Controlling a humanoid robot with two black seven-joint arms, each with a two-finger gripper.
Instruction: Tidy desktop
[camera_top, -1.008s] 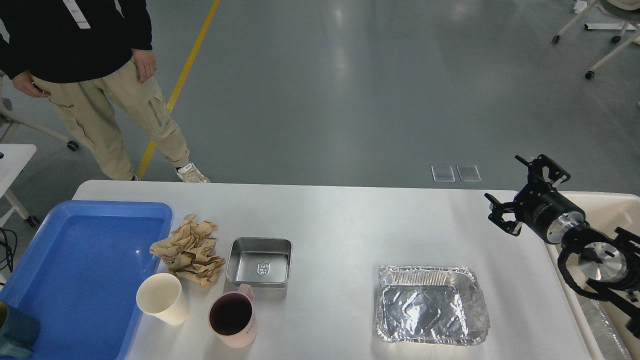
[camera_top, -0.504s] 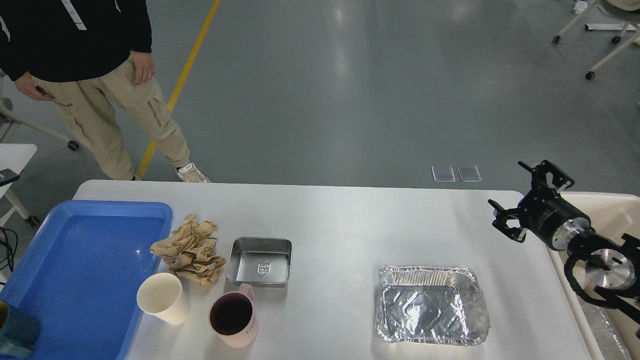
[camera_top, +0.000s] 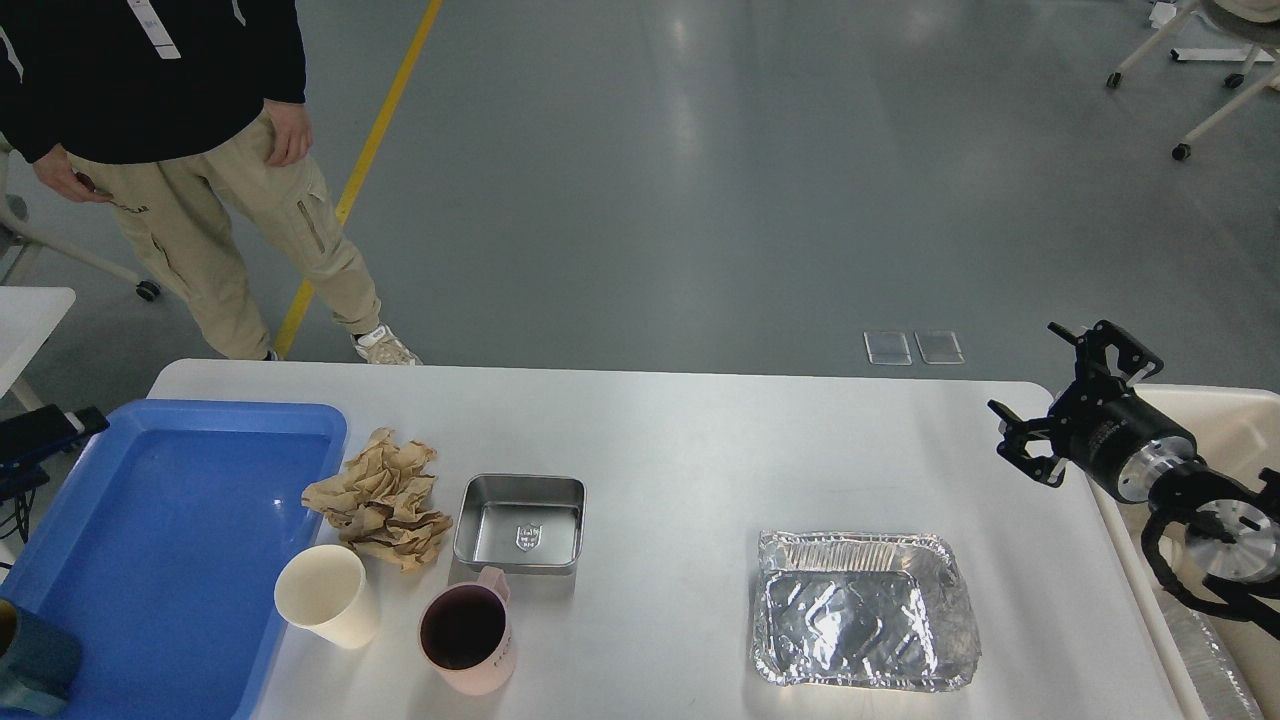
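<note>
The white desktop (camera_top: 680, 450) carries crumpled brown paper (camera_top: 380, 497), a square steel dish (camera_top: 520, 523), a cream paper cup (camera_top: 325, 595), a pink mug (camera_top: 465, 630) and a foil tray (camera_top: 862, 620). My right gripper (camera_top: 1024, 370) is open and empty, raised over the desktop's far right corner, well right of the foil tray. A black part (camera_top: 45, 435) shows at the left edge, over the far left corner of the blue tray; it looks like the end of my left arm, and its fingers cannot be told apart.
A blue plastic tray (camera_top: 150, 540) lies on the left end with a teal cup (camera_top: 30, 670) in its near corner. A cream bin (camera_top: 1235, 430) stands off the table's right end. A person (camera_top: 180, 150) stands beyond the far left corner.
My right gripper has drifted right and slightly down, still open. The black part has come into view at the left edge. The person shifted slightly.
</note>
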